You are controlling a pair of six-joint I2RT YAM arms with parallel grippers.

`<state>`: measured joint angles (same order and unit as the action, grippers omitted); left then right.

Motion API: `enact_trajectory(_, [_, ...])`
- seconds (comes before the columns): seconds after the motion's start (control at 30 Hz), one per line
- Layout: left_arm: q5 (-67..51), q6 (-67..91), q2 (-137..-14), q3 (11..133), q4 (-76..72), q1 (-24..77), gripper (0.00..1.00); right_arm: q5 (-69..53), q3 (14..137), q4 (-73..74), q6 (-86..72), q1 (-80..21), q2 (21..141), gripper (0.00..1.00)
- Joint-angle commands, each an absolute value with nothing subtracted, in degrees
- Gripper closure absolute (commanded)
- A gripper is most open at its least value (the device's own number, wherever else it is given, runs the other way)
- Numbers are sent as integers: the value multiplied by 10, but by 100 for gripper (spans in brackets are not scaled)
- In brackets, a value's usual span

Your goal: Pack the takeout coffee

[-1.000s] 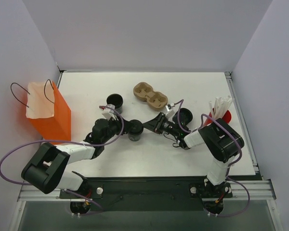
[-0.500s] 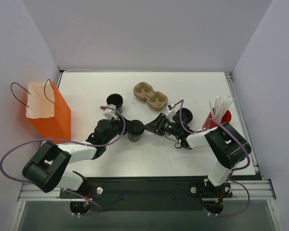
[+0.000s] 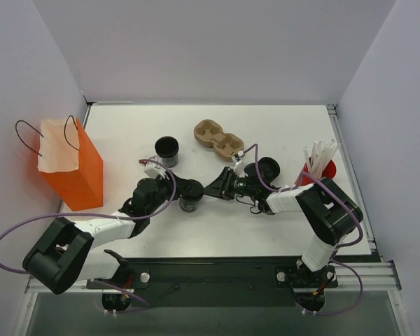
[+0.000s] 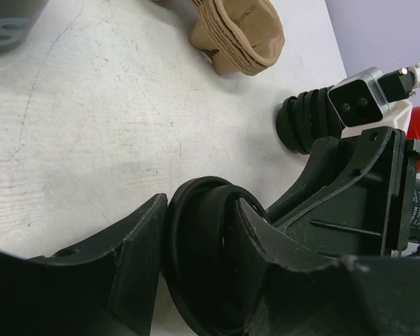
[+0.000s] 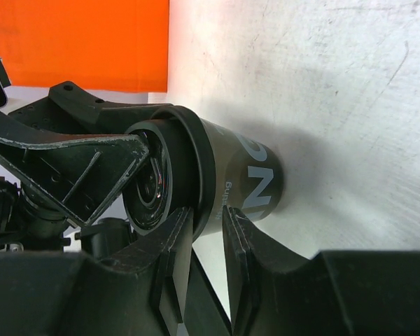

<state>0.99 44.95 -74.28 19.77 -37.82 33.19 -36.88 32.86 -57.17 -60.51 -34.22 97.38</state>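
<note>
The takeout coffee (image 3: 190, 203), a small black cup with a black lid, stands on the white table left of centre. My left gripper (image 3: 187, 192) comes in from the left and is shut on it; in the left wrist view its fingers clamp both sides of the lid (image 4: 203, 252). My right gripper (image 3: 208, 189) meets the cup from the right. In the right wrist view its jaws (image 5: 208, 213) stand narrowly apart and straddle the lid's rim (image 5: 196, 168), one tip on the lid's top and the other on the cup wall (image 5: 248, 185).
An orange paper bag (image 3: 70, 168) stands open at the left edge. A lidless black cup (image 3: 166, 148) sits behind the grippers, and a brown pulp cup carrier (image 3: 219, 138) lies further back. A stack of black lids (image 3: 268, 168) and a red holder of white sticks (image 3: 320, 164) are at the right.
The lidded cup and both grippers have shifted a little toward the near left. My right jaws have parted slightly at the lid's rim.
</note>
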Motion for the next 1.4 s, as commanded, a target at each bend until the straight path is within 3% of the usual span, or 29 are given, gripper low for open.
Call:
enact_trajectory(0.0, [-28,446,-730,133,-211,348,51,-421,366,-531,-571,-374,952,75])
enact_trajectory(0.3, [-70,475,-660,68,-315,350,51,-411,394,-485,-540,-383,953,75])
enact_trajectory(0.67, [-82,472,-602,62,-283,353,38,-402,402,-440,-505,-384,940,75])
enact_trajectory(1.37, [-71,478,-541,33,-242,352,38,-383,366,-358,-488,-384,852,65])
